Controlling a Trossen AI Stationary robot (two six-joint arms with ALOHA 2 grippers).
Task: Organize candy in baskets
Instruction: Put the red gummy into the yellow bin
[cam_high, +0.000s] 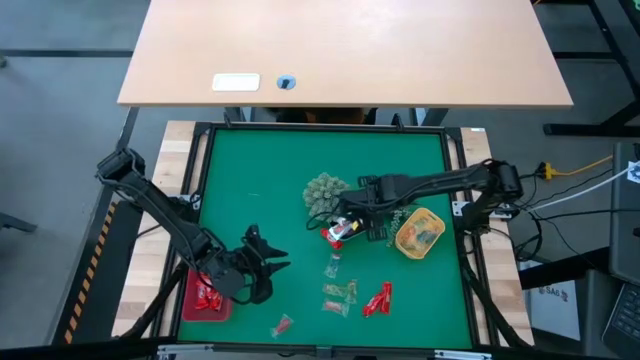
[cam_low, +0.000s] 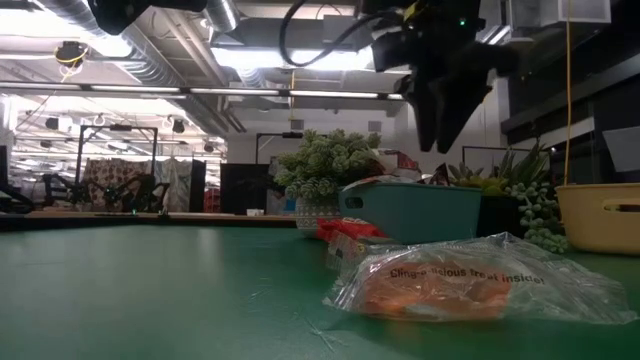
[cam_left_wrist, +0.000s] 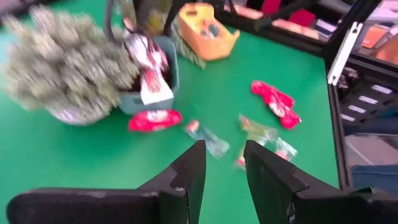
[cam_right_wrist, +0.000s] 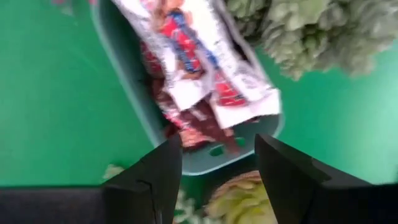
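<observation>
Hovering over opaque teal-blue plastic basket (cam_right_wrist: 130, 99), right tool (cam_right_wrist: 217, 155) open, empty; crinkly white-red wrappers (cam_right_wrist: 199, 68) inside. Left tool (cam_left_wrist: 222, 165) half-open, empty, farther off. Wrappers look light, slippery, soft; pinch a wrapper end.

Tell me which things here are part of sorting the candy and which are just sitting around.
Job: red basket, blue basket, yellow basket, loose candy, left gripper, right gripper.
Just there: green plant ornament, white card on the wooden desk.

Two dark jointed arms, apparently matte black, with smooth tapered dark fingers (cam_right_wrist: 287, 177).
</observation>
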